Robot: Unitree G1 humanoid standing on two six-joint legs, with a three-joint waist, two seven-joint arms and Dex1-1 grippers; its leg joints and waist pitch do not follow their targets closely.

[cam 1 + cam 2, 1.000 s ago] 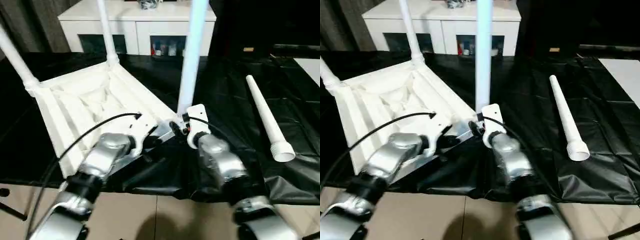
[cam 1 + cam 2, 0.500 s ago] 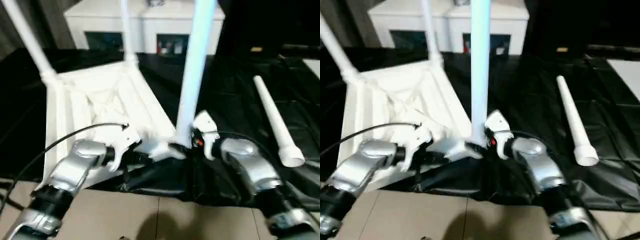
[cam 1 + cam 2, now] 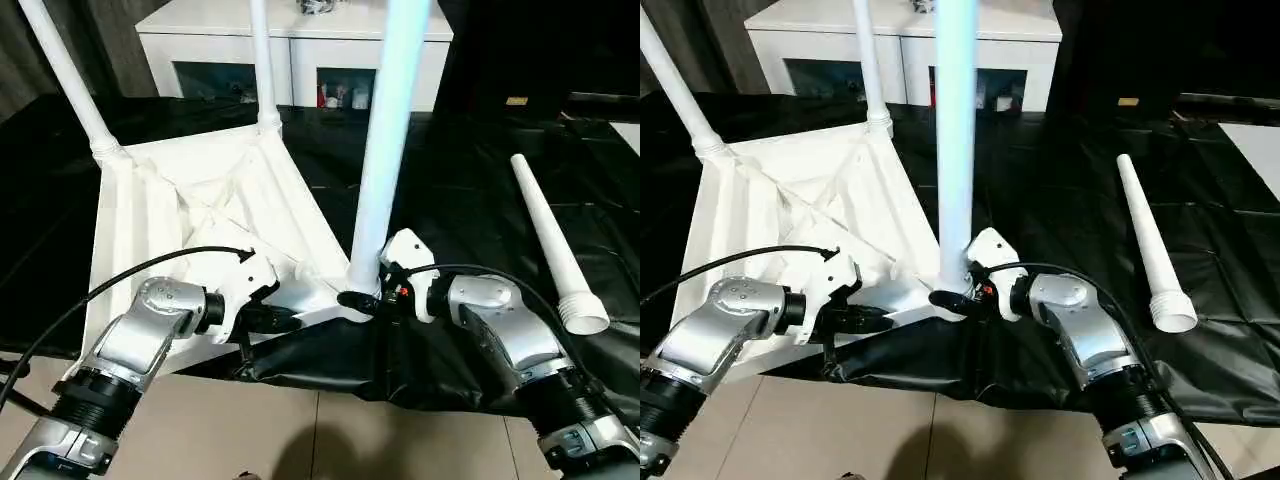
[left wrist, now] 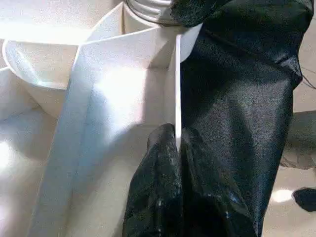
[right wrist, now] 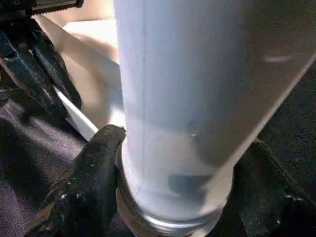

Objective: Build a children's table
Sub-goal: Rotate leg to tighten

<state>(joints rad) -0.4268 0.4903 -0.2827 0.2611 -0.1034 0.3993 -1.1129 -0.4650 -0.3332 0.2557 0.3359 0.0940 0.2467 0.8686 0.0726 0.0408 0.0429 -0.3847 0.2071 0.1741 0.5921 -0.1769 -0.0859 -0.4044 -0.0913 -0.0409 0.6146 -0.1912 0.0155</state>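
The children's table top [image 3: 190,215] lies upside down on the black cover, ribbed underside up. Two legs [image 3: 68,82] [image 3: 262,60] stand in its far corner sockets. A third leg [image 3: 385,150] rises from the near right socket. My right gripper [image 3: 362,300] is shut on the base of this third leg, and its fingers [image 5: 94,168] press both sides of the tube. At the near edge my left gripper [image 3: 288,320] is shut on the top's thin rim [image 4: 177,98]. A fourth leg [image 3: 548,240] lies loose to the right.
A black cover [image 3: 470,190] drapes the work table and hangs over its front edge above the tiled floor [image 3: 330,440]. A white cabinet with glass doors [image 3: 300,45] stands behind. A black cable [image 3: 130,285] arcs over my left forearm.
The camera has moved, so the whole picture has shifted. My right forearm has swung out to the right while its gripper stays on the leg's base. The left gripper keeps its hold on the rim.
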